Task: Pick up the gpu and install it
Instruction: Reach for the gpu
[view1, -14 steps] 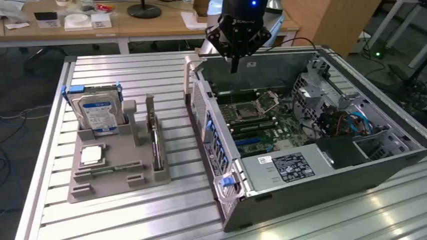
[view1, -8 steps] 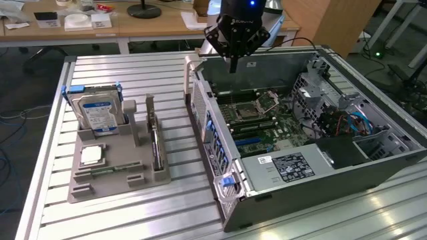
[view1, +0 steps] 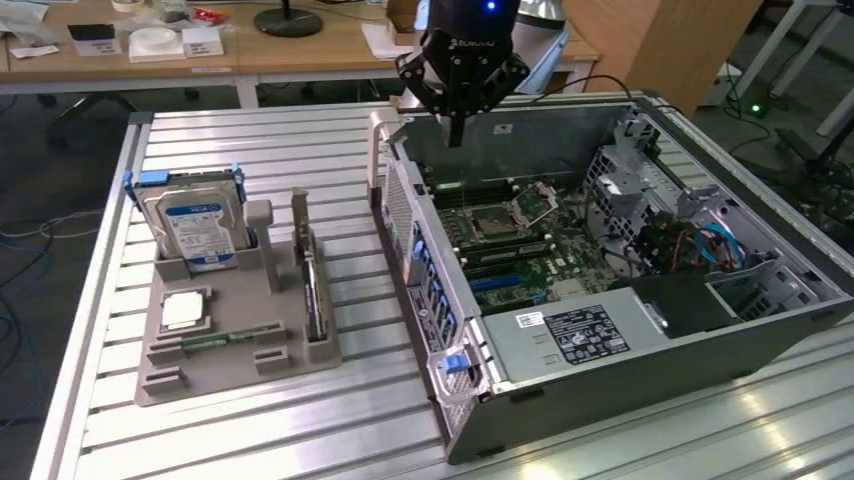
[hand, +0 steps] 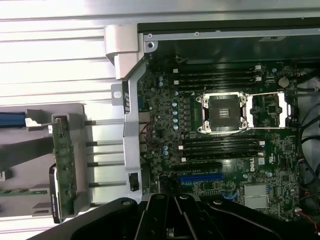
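Gpu (view1: 314, 295) stands on edge in holder (view1: 214, 372), beside case (view1: 641, 400), untouched. Gripper (view1: 457, 138) hovers over case's open interior, fingers pinched together, empty. Pick not begun; probably calls for reaching holder, fingers spread.

gpu (view1: 312, 295) on edge in holder (view1: 220, 385)

We have the gripper (view1: 457, 135) hanging tool-down, close to vertical, top middle of the exterior view. Fingertips are pinched together with nothing between them, and the outer links splay wide above. The black wrist body (view1: 461, 30) sits straight over it, blue status light (view1: 491, 6) on. In the wrist view, the gripper (hand: 174, 215) links converge on the centreline.
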